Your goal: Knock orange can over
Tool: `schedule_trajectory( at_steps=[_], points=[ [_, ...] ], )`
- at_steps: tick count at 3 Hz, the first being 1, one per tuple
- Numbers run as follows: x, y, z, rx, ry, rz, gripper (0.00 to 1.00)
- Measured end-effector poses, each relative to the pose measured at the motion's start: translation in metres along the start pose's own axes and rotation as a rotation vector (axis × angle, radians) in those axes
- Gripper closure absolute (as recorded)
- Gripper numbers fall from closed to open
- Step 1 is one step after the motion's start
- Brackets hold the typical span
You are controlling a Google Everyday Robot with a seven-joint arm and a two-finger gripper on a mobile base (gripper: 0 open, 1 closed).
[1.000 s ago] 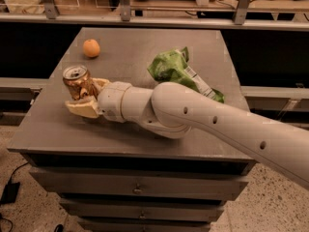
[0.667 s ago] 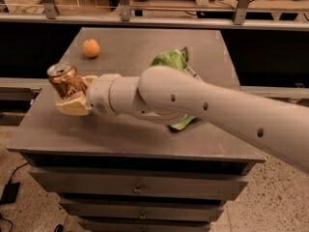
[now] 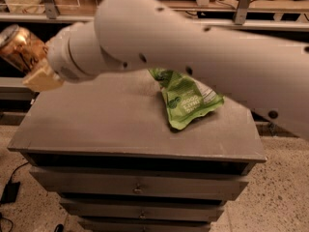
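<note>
The orange can (image 3: 16,46), coppery with dark lettering, is tilted and held in the air at the far left, beyond the left edge of the grey table top (image 3: 111,124). My gripper (image 3: 35,64) is shut on it; one cream finger (image 3: 42,77) shows below the can. My thick white arm crosses the whole upper part of the view from the right and hides the far side of the table.
A green snack bag (image 3: 188,98) lies on the table right of centre, partly under my arm. The table is a cabinet with drawers (image 3: 140,190) on its front. A shelf rack with metal posts (image 3: 241,4) stands behind. A black cable lies on the floor at the lower left.
The can, which stood on the table's left part within my gripper, has been lifted and carried left, off the table. The arm now fills far more of the view and hides the orange fruit.
</note>
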State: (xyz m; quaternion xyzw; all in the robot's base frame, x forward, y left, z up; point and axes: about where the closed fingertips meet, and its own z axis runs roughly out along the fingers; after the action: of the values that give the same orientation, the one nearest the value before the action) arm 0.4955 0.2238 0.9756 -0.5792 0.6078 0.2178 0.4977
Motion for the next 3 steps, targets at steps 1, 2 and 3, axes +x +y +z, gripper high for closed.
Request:
schedule_trajectory(
  at_steps=[1, 2, 3],
  points=[
    [0.003, -0.01, 0.001, 0.005, 0.05, -0.009, 1.0],
    [-0.003, -0.012, 0.0, -0.009, 0.064, -0.038, 1.0],
    [0.006, -0.035, 0.004, -0.056, 0.126, -0.059, 1.0]
  ],
)
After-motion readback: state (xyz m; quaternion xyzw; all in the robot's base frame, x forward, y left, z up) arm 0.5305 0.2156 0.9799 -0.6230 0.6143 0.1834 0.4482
